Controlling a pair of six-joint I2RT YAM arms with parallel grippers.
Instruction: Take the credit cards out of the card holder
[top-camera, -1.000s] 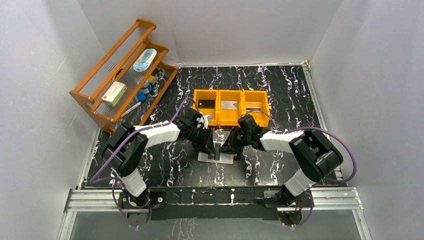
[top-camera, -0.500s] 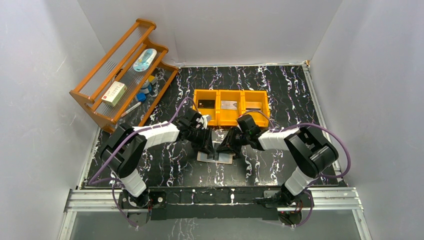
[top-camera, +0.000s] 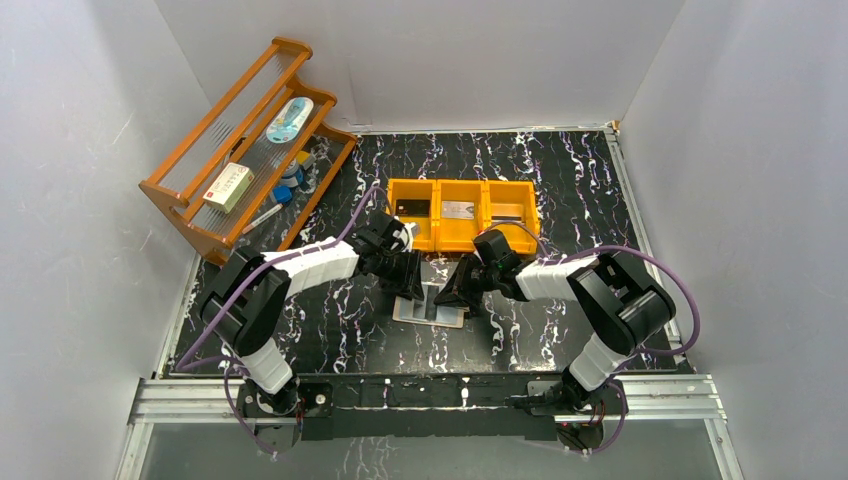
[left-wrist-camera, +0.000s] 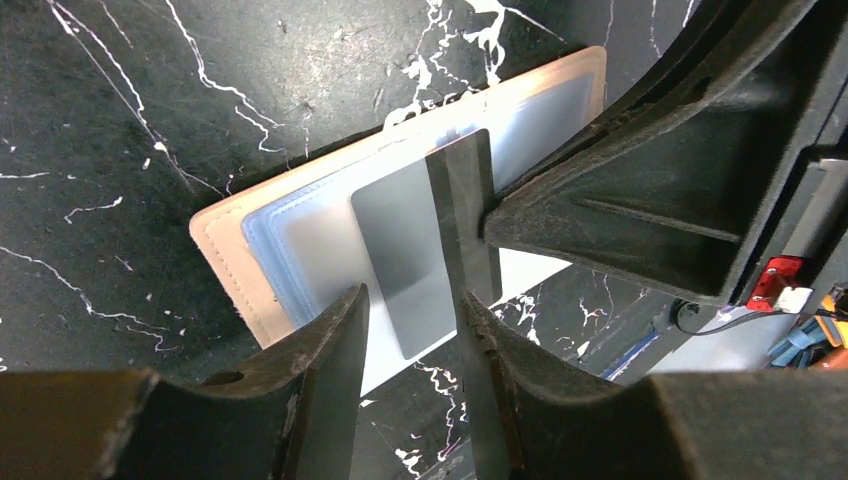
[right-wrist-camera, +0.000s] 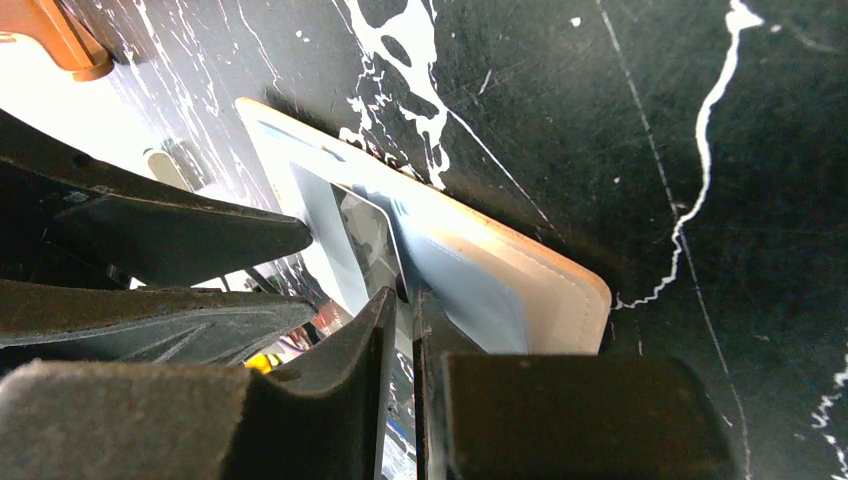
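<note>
From above, the two hands are crowding over the card holder (top-camera: 446, 319) and covering its far corners, so only its middle and near part are showing there. How many cards are sitting inside is hard to make out. The items in the wooden rack (top-camera: 186, 192) at the far left and in the orange tray (top-camera: 462, 244) behind the hands are too small to read.

The card holder is lying open and flat on the black marbled surface (top-camera: 560, 180), near the middle, just in front of the tray. In the left wrist view its tan stitched border (left-wrist-camera: 222, 262) is framing glossy bluish sleeve panels. A grey card (left-wrist-camera: 400, 260) with a dark stripe along one side is sticking partway out over them.

The left hand (top-camera: 412, 297) is reaching in from the left and pointing down at the holder. Its fingers (left-wrist-camera: 330, 390) are standing apart with the card's near end in the gap between them. Whether they are touching the card I cannot tell. The right hand (top-camera: 452, 297) is coming in from the right, angled low. Its fingers (right-wrist-camera: 365, 400) are nearly together, pinching the card's edge.
</note>
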